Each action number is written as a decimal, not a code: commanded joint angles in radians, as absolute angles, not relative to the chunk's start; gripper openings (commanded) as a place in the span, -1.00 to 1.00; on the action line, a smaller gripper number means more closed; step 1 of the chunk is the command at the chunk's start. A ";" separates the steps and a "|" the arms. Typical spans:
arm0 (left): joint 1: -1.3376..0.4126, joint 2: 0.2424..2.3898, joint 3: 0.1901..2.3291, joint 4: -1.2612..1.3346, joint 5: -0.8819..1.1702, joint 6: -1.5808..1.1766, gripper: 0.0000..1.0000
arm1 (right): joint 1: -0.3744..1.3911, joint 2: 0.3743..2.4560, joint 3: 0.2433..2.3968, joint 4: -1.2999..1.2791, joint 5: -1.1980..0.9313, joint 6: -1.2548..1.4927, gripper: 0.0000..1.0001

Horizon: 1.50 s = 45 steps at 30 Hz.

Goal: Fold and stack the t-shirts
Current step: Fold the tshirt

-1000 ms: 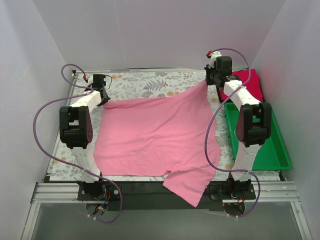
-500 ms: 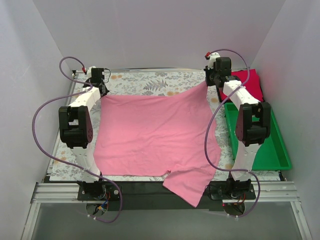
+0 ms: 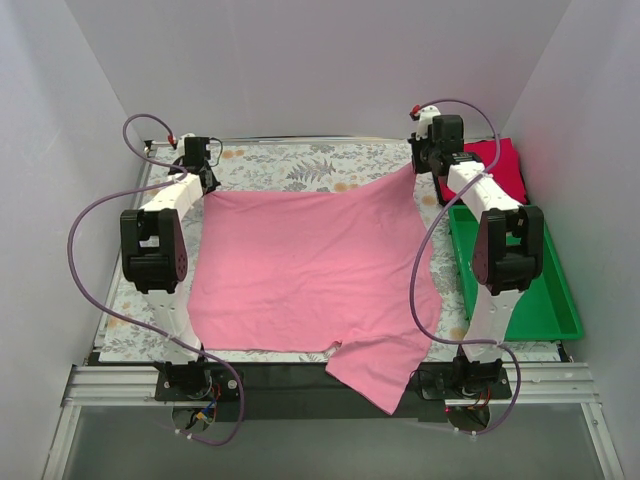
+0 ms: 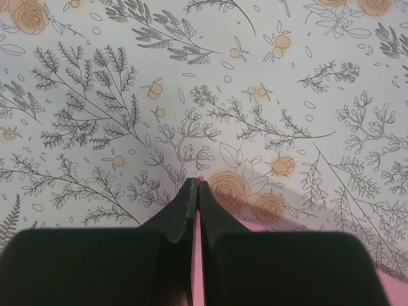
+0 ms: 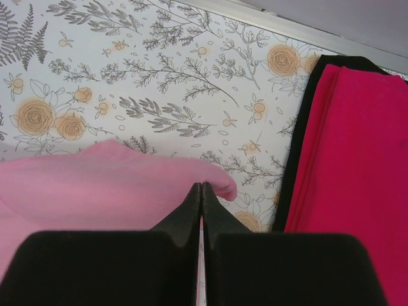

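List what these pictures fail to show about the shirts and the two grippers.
- Top view: the right arm covers part of the red shirt and the green bin.
- Top view: the pink shirt hangs over the table edge; whatever lies beneath it is hidden.
- Left wrist view: the left gripper itself hides how much pink cloth it pinches.
- Right wrist view: likewise for the right gripper; the frame edge cuts off the red shirt.

The light pink t-shirt [image 3: 310,270] lies spread open across the middle of the counter [image 3: 290,165], its two far corners drawn out taut, one flap drooping over the near edge. The crimson red t-shirt [image 3: 497,168] lies folded flat at the far right, near the pink one's corner without touching it
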<state>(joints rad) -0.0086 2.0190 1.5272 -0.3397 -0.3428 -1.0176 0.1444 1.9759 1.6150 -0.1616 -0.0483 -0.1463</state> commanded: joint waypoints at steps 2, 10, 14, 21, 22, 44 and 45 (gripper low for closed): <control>-0.003 1.901 1.502 -0.368 -0.360 -1.012 -1.00 | 0.140 1.840 1.579 -0.169 -0.043 -0.156 -0.97; -0.002 1.786 1.421 -0.451 -0.365 -1.068 -1.00 | 0.143 1.717 1.477 -0.262 -0.029 -0.111 -0.97; -0.002 1.726 1.371 -0.485 -0.347 -1.091 -1.00 | 0.141 1.632 1.408 -0.305 -0.018 -0.034 -0.97; -0.002 1.616 1.310 -0.555 -0.351 -1.117 -1.00 | 0.144 1.514 1.302 -0.402 -0.005 0.067 -0.97; -0.002 1.602 1.299 -0.558 -0.351 -1.120 -1.00 | 0.146 1.488 1.292 -0.422 -0.005 0.074 -0.97; -0.002 1.342 0.905 -0.555 -0.339 -1.244 -1.00 | 0.150 1.207 0.916 -0.520 -0.060 0.202 -0.97; -0.002 1.335 0.888 -0.548 -0.339 -1.249 -1.00 | 0.150 1.201 0.899 -0.520 -0.061 0.216 -0.97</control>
<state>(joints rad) -0.0086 1.3830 0.9333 -0.5629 -0.3359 -1.2152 0.1463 1.2407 0.9421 -0.5087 -0.0429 0.1665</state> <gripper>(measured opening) 0.018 0.019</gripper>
